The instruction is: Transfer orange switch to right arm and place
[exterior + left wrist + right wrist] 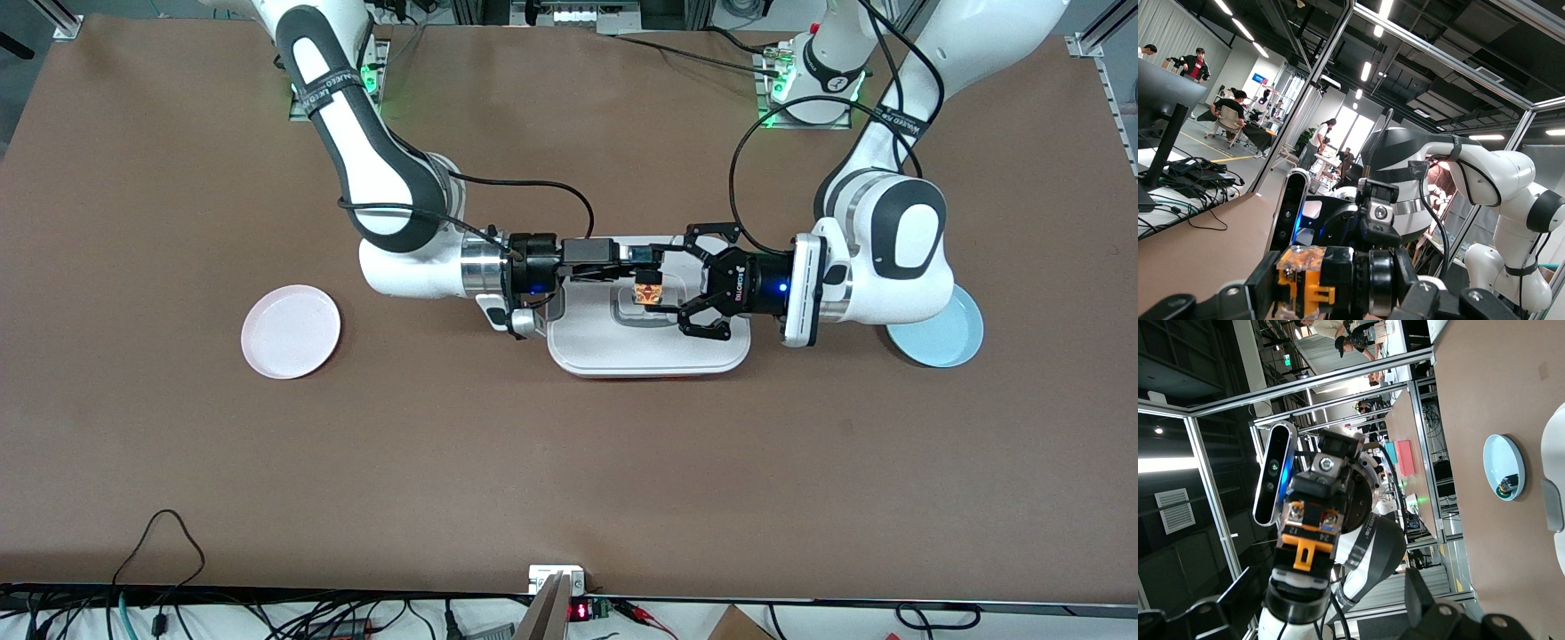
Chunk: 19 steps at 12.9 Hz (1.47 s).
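While the hand-over is halfway done, the two arms are met nose to nose over the white tray [649,360] in the middle of the tabletop [569,462]. A pink plate [291,331] and a blue plate [942,342] are set at the two ends. The right gripper is spread open around the orange switch [647,292]. The switch is pinched by the left gripper. Pulling away and placing are judged to be left.

White arm shells with black joint bands, silver wrist rings, looping black cables, blue lights just back of black jaws.
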Tool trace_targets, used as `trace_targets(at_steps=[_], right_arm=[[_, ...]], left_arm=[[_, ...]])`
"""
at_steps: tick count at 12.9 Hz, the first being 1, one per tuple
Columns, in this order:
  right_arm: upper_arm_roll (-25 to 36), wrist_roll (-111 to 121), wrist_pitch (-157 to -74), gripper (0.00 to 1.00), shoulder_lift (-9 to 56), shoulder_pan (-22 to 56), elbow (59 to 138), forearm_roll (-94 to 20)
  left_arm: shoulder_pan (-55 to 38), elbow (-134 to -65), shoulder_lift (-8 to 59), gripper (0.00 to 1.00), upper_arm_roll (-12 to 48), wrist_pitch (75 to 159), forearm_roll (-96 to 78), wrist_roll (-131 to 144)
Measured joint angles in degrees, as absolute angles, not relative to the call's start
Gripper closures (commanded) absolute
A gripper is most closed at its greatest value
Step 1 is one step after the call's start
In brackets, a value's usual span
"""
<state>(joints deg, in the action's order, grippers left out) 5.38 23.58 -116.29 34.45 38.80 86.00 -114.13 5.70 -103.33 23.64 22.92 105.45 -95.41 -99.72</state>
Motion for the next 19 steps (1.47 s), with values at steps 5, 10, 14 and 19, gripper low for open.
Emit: trace_targets(at_steps=[5, 10, 14, 19], right_arm=[[5.4, 21.9, -116.4, 0.08, 35.0, 37.3, 85.4, -114.1], [5.4, 19.4, -116.4, 0.27, 35.0, 37.2, 84.2, -114.1], [5.3, 19.4, -116.4, 0.87, 35.1, 37.4, 84.2, -114.1], [5.4, 19.5, -116.5, 0.96, 35.2, 37.4, 84.0, -113.9]], left_arm=[[5.4, -102.3, 23.7, 1.0, 23.3, 105.6, -95.4, -102.1], [5.4, -102.3, 24.5, 1.0, 23.3, 105.7, -95.4, -107.0], [5.4, -102.3, 25.3, 1.0, 23.3, 105.7, -95.4, -107.9], [5.4, -101.9, 25.4, 1.0, 23.3, 105.7, -95.5, -108.2]])
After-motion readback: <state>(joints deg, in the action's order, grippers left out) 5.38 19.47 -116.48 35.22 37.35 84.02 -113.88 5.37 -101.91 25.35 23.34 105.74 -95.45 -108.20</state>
